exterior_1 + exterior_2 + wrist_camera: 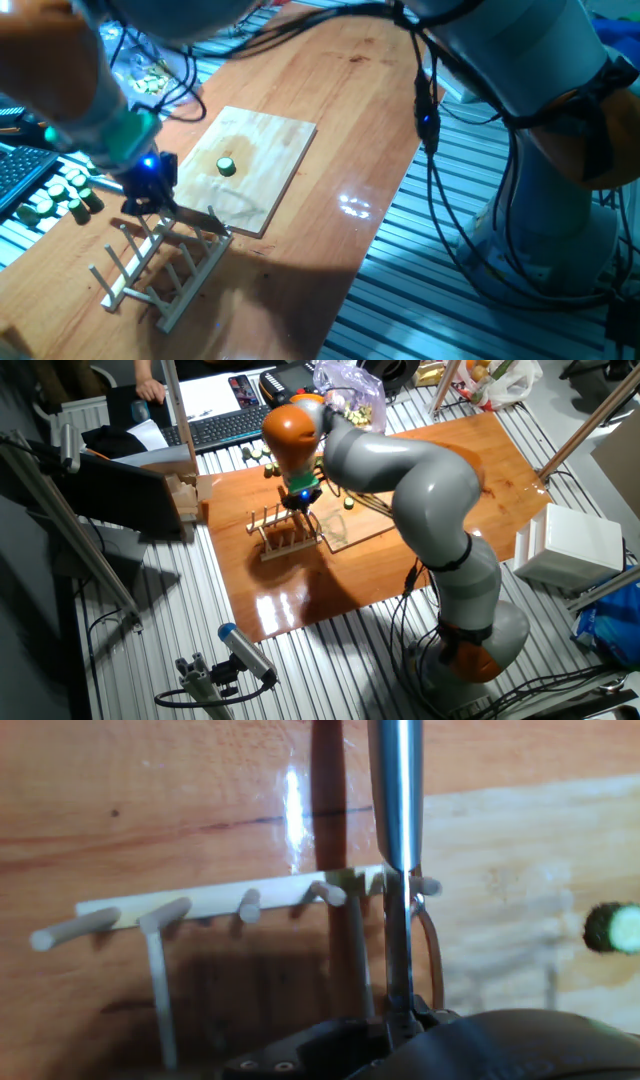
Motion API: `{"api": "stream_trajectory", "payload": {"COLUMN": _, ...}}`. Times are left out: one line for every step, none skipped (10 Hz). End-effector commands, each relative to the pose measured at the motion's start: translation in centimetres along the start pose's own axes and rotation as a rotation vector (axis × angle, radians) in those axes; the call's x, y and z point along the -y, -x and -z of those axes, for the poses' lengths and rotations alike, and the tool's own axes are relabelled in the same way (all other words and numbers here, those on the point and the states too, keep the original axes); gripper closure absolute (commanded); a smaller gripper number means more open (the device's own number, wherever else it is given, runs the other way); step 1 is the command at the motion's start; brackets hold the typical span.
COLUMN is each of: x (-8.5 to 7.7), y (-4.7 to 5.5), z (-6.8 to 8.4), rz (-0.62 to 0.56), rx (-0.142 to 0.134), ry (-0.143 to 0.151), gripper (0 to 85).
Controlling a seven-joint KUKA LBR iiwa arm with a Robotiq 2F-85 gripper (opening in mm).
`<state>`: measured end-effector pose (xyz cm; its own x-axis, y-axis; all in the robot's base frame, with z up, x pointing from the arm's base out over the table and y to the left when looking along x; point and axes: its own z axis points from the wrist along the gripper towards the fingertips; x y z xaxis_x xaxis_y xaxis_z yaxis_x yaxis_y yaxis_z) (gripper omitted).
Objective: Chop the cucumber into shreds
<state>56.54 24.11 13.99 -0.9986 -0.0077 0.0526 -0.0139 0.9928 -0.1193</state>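
1. In the hand view a steel knife blade runs straight up from the gripper at the bottom edge — the dark fingers sit tight against its base, holding the knife.
2. Just past the fingers lies a pale wooden rack with round pegs; the blade crosses over its right end.
3. To the right, on the light cutting board, sits the cucumber — one small round slice with dark skin and pale flesh, apart from the blade.
4. In one fixed view the gripper hangs over the far end of the rack, which stands just beside the board's corner.
5. The slice rests near the middle of the board, whole and alone.
6. Farther left, thick dark-skinned cucumber chunks lie in a heap by the table edge.
7. The other fixed view shows the grey arm bent over the rack.
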Motion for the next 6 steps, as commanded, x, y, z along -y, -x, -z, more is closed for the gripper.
{"api": "stream_trajectory", "payload": {"x": 0.6, "y": -0.6, "z": 3.3, "rz": -0.018, "rx": -0.006, "ry": 0.034, "gripper": 85.0}}
{"api": "stream_trajectory", "payload": {"x": 1.0, "y": -1.0, "z": 4.3, "rz": -0.024, "rx": -0.010, "ry": 0.065, "gripper": 85.0}}
{"api": "stream_trajectory", "payload": {"x": 1.7, "y": -1.3, "z": 5.0, "rz": -0.023, "rx": -0.005, "ry": 0.083, "gripper": 85.0}}
{"api": "stream_trajectory", "payload": {"x": 2.8, "y": -1.4, "z": 5.8, "rz": -0.019, "rx": -0.011, "ry": 0.111, "gripper": 85.0}}
{"api": "stream_trajectory", "payload": {"x": 3.8, "y": -1.4, "z": 6.3, "rz": -0.009, "rx": -0.015, "ry": 0.118, "gripper": 85.0}}
{"api": "stream_trajectory", "payload": {"x": 4.7, "y": -1.4, "z": 6.8, "rz": -0.002, "rx": -0.016, "ry": 0.134, "gripper": 85.0}}
